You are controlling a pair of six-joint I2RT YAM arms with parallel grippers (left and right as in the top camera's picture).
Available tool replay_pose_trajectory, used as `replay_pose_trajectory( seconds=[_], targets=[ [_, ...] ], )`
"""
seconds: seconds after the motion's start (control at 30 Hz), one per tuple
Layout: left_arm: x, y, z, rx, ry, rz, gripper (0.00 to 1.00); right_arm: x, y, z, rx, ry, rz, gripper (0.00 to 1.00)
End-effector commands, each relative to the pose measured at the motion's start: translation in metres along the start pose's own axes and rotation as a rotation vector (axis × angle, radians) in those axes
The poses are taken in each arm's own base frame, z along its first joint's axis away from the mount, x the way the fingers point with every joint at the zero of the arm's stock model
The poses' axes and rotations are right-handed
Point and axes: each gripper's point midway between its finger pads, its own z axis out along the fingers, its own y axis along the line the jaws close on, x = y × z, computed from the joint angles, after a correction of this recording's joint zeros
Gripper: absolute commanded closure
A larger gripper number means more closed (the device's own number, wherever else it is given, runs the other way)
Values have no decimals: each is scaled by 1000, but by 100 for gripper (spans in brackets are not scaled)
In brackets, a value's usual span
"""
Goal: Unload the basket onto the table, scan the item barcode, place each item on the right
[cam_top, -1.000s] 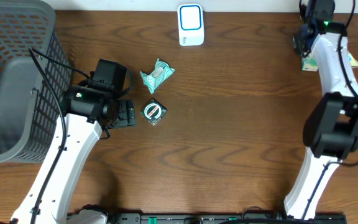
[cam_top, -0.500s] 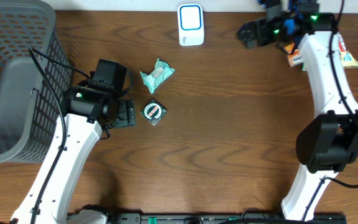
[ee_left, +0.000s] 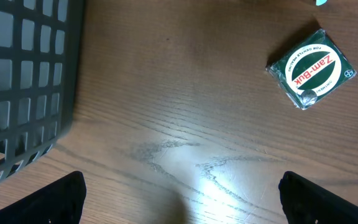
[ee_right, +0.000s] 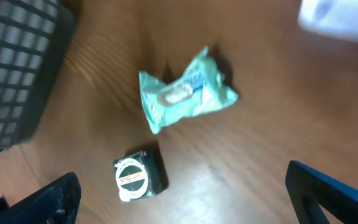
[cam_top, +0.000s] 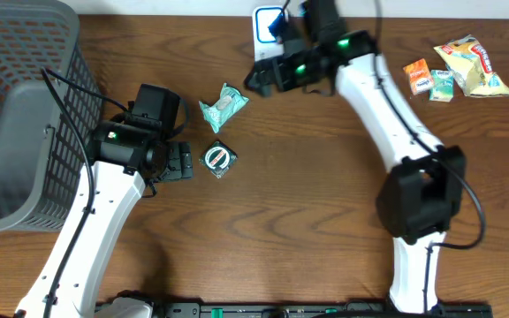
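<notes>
Overhead I get bright, even light and soft shadows. My left wrist view shows white glare on the brown wooden surface point(ee_left: 166, 93); my right wrist view is blurred throughout.

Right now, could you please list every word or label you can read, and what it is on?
"Zam-Buk": on the small green box, across its round label.
Fine print around that label: too small to read.
Teal packet: print blurred, unreadable.
Snack packets: too small to read.
</notes>
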Motion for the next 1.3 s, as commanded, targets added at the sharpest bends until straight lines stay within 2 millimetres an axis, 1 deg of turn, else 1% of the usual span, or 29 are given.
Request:
replay_pose_trajectory(
  seconds=[0.0, 0.07, 0.17, 0.2, 0.23, 0.3, 0.43, 0.57, 0.73, 0.8, 0.9, 0.97, 1.0, 1.03, 1.13, 1.2, 1.27],
  targets=[
    [0, 3, 1, -13, 4, -3, 3, 6, 6, 14, 77, 17, 65, 1],
    [0, 2, 1, -12, 5, -3, 2, 7, 8, 20, 118, 9, 120, 1],
    [0, 2, 1, -12, 5, -3, 2, 6, 5, 29, 204, -33, 284, 9],
    [0, 3, 1, -13, 4, -3, 2, 4, 5, 32, 229, -54, 322, 10],
    [0, 3, 1, -13, 4, -3, 2, 3, 3, 36, 246, -69, 349, 10],
    [0, 3, 1, -13, 4, -3, 2, -1, 4, 43, 265, -104, 395, 5],
    [0, 2, 1, -12, 5, -3, 2, -8, 10, 69, 235, -150, 468, 4],
    [0, 3, 1, -13, 4, -3, 2, -7, 9, 100, 212, -167, 519, 6],
    [0, 3, 1, -13, 4, -3, 2, 3, 5, 142, 196, -157, 510, 11],
    [0, 3, 1, -13, 4, -3, 2, 11, 4, 157, 197, -140, 505, 17],
    [0, 3, 1, -13, 4, -3, 2, 24, -3, 171, 232, -121, 502, 21],
    [0, 2, 1, -12, 5, -3, 2, 30, -13, 173, 287, -122, 505, 26],
    [0, 3, 1, -13, 4, -3, 2, 36, -26, 170, 362, -121, 509, 34],
    [0, 3, 1, -13, 4, -3, 2, 39, -31, 167, 391, -120, 510, 36],
    [0, 3, 1, -13, 4, -3, 2, 43, -38, 159, 421, -92, 494, 39],
    [0, 2, 1, -12, 5, -3, 2, 48, -42, 150, 443, -60, 477, 45],
    [0, 3, 1, -13, 4, -3, 2, 52, -47, 140, 463, -30, 460, 56]
  ],
)
